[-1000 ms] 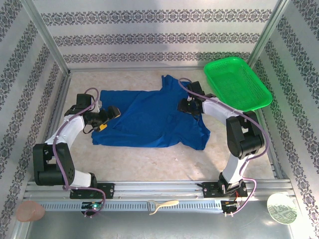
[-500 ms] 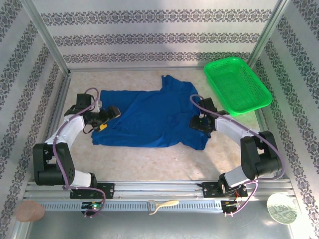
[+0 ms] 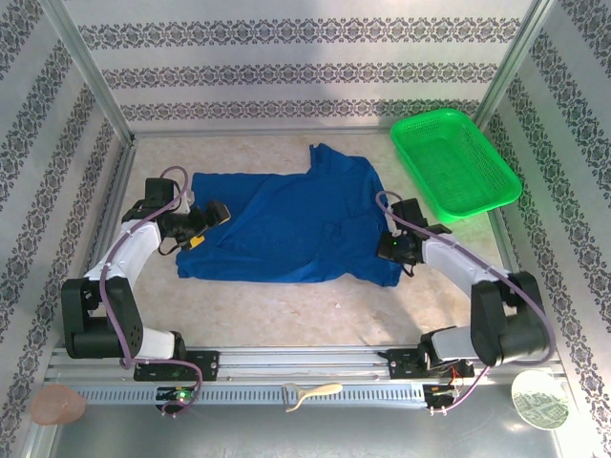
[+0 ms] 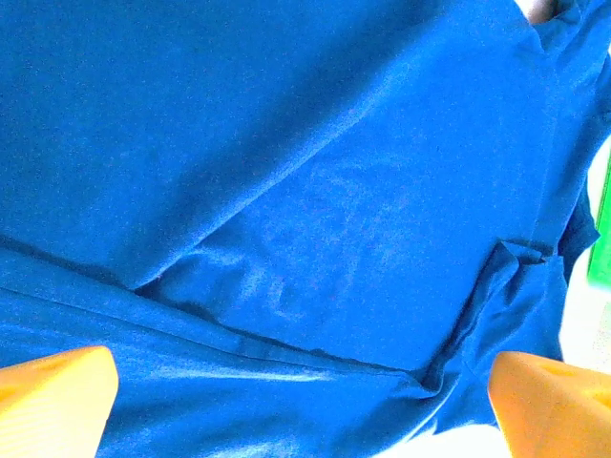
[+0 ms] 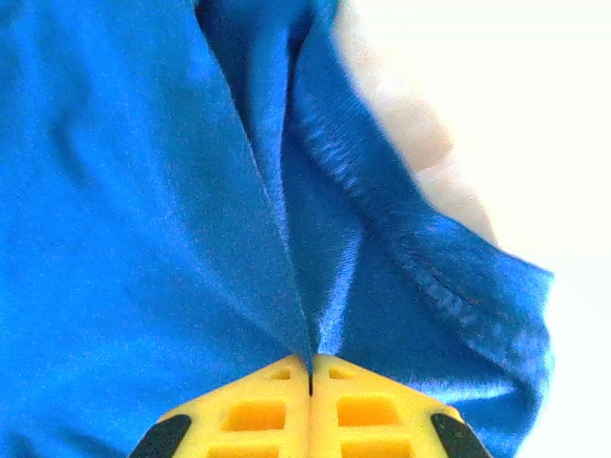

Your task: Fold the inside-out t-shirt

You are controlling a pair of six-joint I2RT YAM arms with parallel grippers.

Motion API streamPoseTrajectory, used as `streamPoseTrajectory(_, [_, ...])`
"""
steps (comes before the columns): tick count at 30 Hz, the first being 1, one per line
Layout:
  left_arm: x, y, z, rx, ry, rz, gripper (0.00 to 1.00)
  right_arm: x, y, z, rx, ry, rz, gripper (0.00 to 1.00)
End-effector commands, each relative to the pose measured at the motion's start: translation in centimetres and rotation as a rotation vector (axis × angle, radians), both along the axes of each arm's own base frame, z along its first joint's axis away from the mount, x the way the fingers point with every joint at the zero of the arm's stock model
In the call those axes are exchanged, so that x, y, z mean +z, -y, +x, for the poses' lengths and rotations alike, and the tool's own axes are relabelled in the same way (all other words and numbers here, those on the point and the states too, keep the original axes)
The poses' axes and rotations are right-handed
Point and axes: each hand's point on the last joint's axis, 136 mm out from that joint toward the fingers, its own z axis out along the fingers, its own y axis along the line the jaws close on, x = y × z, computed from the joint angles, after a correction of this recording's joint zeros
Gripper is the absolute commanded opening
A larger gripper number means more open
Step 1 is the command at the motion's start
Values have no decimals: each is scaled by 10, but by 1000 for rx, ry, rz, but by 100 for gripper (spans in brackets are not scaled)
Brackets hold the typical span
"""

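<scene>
The royal-blue cotton short-sleeved t-shirt is lying spread across the middle of the pale counter. The right end effector is pinching a fold at its near right corner, fingers pressed together. The left end effector is hovering wide apart over its left edge.
</scene>
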Motion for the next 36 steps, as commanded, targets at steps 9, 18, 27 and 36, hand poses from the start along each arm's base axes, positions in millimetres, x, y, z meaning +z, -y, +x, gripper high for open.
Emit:
streamPoseTrajectory(9, [-7, -5, -7, -17, -32, 66, 100, 0, 44, -5, -66, -57, -30, 8])
streamPoseTrajectory(18, [-40, -25, -44, 38, -152, 189, 100, 8, 49, -8, -111, -26, -19, 2])
streamPoseTrajectory(27, [-70, -26, -67, 63, -227, 188, 99, 1, 53, -15, -154, -31, -9, 0])
streamPoseTrajectory(36, [-79, -15, -86, 82, -204, 124, 67, 4, 53, -23, -195, -20, 20, 0])
